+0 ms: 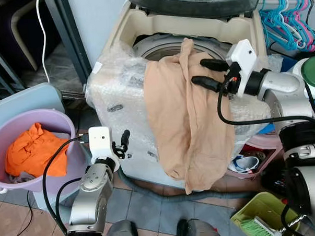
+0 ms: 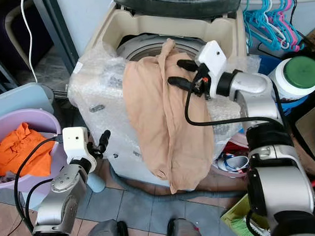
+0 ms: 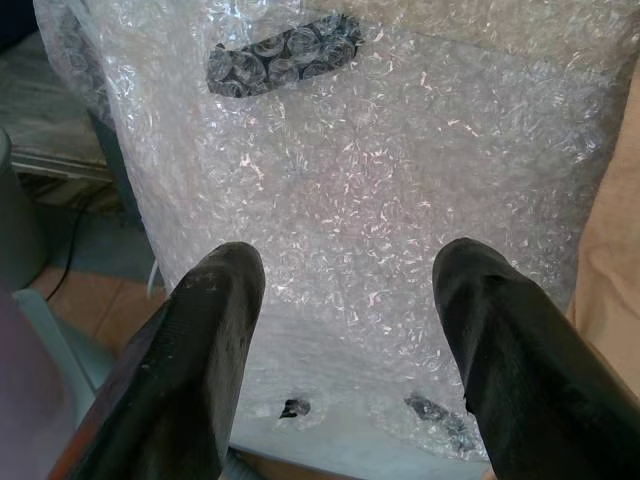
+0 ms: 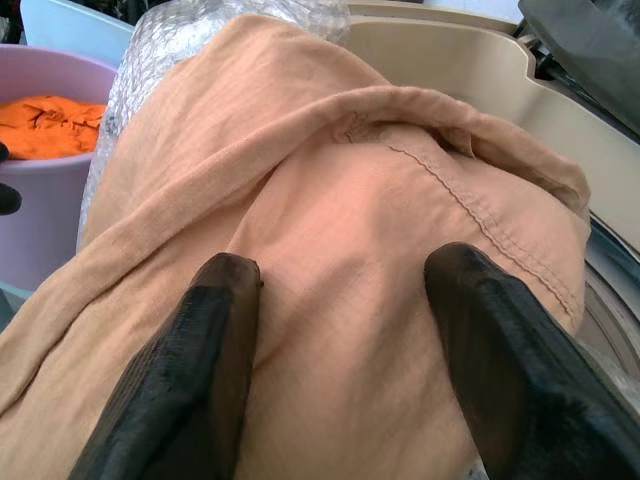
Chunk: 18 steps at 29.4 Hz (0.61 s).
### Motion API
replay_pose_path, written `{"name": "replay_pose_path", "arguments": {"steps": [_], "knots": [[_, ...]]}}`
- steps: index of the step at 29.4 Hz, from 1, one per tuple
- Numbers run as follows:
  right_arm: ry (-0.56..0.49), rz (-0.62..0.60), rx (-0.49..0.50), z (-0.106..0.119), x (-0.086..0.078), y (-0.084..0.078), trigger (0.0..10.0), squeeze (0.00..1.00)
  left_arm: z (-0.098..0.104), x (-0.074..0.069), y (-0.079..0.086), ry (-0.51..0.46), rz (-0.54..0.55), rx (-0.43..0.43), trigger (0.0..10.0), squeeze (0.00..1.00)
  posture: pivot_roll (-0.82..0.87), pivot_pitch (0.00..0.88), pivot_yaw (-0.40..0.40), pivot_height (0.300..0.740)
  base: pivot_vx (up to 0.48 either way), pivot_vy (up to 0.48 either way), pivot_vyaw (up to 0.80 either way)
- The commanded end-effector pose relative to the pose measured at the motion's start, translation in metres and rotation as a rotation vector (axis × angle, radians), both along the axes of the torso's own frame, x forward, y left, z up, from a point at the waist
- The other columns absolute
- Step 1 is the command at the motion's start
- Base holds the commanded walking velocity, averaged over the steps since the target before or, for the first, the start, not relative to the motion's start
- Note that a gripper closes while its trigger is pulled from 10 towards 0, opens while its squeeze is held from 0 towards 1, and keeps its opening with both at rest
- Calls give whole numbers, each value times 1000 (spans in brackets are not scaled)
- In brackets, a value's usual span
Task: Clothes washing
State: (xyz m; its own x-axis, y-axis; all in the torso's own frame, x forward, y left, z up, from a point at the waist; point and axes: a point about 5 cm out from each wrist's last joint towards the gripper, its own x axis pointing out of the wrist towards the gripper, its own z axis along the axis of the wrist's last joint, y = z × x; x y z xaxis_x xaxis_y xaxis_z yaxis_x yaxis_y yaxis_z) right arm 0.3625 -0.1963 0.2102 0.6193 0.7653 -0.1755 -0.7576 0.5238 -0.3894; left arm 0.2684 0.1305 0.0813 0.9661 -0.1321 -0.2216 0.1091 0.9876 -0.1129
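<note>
Now the washing machine (image 1: 130,98) stands as the landmark: a top-loader with its lid up, its front wrapped in bubble wrap (image 3: 380,180). A tan garment (image 1: 183,111) is draped over the machine's front rim, its top bunched at the edge of the drum opening (image 1: 159,47) and its long tail hanging down the wrapped front almost to the floor.

The right arm reaches in from the machine's right side, forearm held roughly level and bent at the elbow, wrist pointing across the rim. The right gripper (image 1: 207,74) sits at the upper part of the garment with its two black fingers (image 4: 200,370) spread wide, one to each side of a fold of the cloth; they are not closed on it, and the wrist view does not settle whether the tips touch the fabric.

The left arm is raised from below at the machine's lower left front corner, forearm angled upward. The left gripper (image 1: 123,143) points at the bubble-wrapped front panel, its fingers (image 3: 190,370) parted wide and holding nothing, just off the wrap.

Left of the machine sits a purple basin (image 1: 64,127) with an orange cloth (image 1: 31,149) in it. Coloured hangers (image 1: 289,18) hang beyond the machine's right side.
</note>
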Motion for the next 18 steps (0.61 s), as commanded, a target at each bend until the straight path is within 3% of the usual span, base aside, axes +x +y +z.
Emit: {"name": "replay_pose_path", "arguments": {"steps": [1, 3, 7, 8, 9, 10, 12, 13, 14, 18], "knots": [[-68, -13, -99, 3, -1, 3, 10000, 1000, -1, 1, -1, 7, -11, 4, 10000, 0, -52, 80, 28, 740, 0, 0, 0], [-83, -81, -114, 1, 0, 4, 10000, 1000, -2, 1, 0, 7, -12, 6, 10000, 0, -47, 79, 27, 740, 0, 0, 0], [-57, -151, -49, -6, 1, 17, 10000, 1000, -2, 1, 0, 7, -4, 7, 10000, 0, -39, 79, 23, 740, 0, 0, 0], [-57, -150, -51, -9, 0, 20, 10000, 733, -2, 0, 1, 7, -3, 8, 10000, 0, -38, 78, 23, 740, 0, 0, 0], [-57, -150, -51, -9, 0, 20, 10000, 733, -2, 0, 1, 7, -3, 8, 10000, 0, -38, 78, 23, 740, 0, 0, 0], [-62, -162, -41, -16, -1, 29, 10000, 0, -2, 0, 1, 7, -2, 9, 10000, 0, -36, 77, 23, 740, 0, 0, 0], [-59, -173, -26, -20, -1, 35, 10000, 0, -2, 0, 1, 8, -2, 10, 10000, 0, -36, 77, 23, 740, 0, 0, 0], [-30, -176, -12, -27, -2, 41, 2471, 0, -2, 0, 1, 9, -2, 11, 10000, 0, -34, 76, 22, 740, 0, 0, 0], [-10, -181, -3, -31, -2, 43, 0, 0, -2, 0, 1, 9, -2, 11, 10000, 0, -36, 74, 22, 740, 0, 0, 0], [55, -227, 40, -41, -2, 47, 0, 0, -2, 0, 0, 11, -3, 12, 10000, 0, -35, 73, 22, 740, 0, 0, 0]]}}
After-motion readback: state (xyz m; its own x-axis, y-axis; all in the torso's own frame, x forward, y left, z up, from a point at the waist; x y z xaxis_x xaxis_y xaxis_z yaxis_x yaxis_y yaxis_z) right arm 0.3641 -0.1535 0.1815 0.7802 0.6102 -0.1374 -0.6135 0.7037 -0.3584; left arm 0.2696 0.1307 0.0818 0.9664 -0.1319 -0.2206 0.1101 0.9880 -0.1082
